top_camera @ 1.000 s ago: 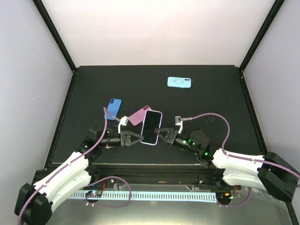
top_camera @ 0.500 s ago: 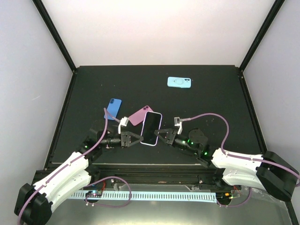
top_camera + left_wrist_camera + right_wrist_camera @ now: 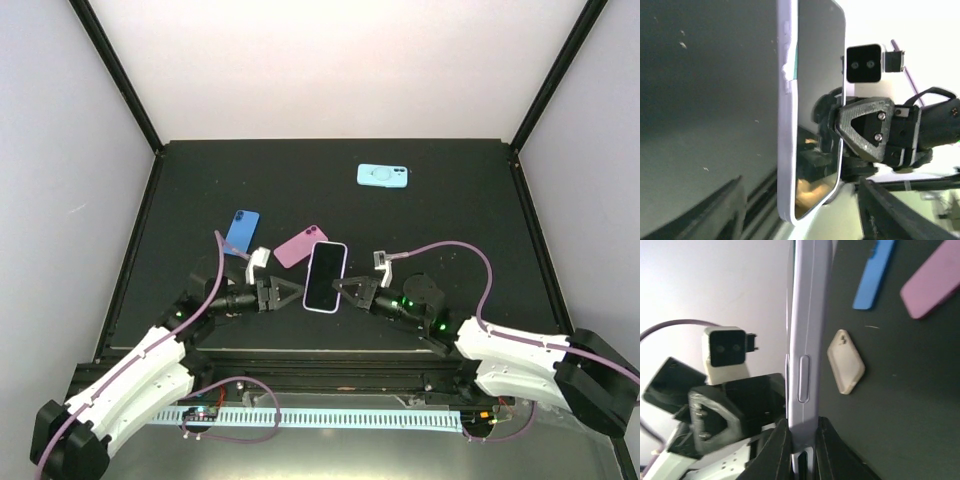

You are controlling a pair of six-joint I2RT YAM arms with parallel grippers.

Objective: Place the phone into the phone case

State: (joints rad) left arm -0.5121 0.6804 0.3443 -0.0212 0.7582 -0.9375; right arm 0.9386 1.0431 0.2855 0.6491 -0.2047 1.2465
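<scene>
Table: black top, pale walls around it.
Right gripper: clenched on the right long edge of the phone, reaching in from 4 o'clock.
Left gripper: jaws spread astride the left edge, from 8 o'clock.
Phone position: screen up between both grippers, long axis 12 to 6 o'clock.
Pink case: just beside the phone's far end, at 11 o'clock, nearer the left gripper.
Blue case: farther out, 10 o'clock.
Light-blue case: farthest, 1 o'clock.

The left arm and right arm have white shells, black joints and trailing purple cables; the right gripper is black, triangular, with silver screws.
</scene>
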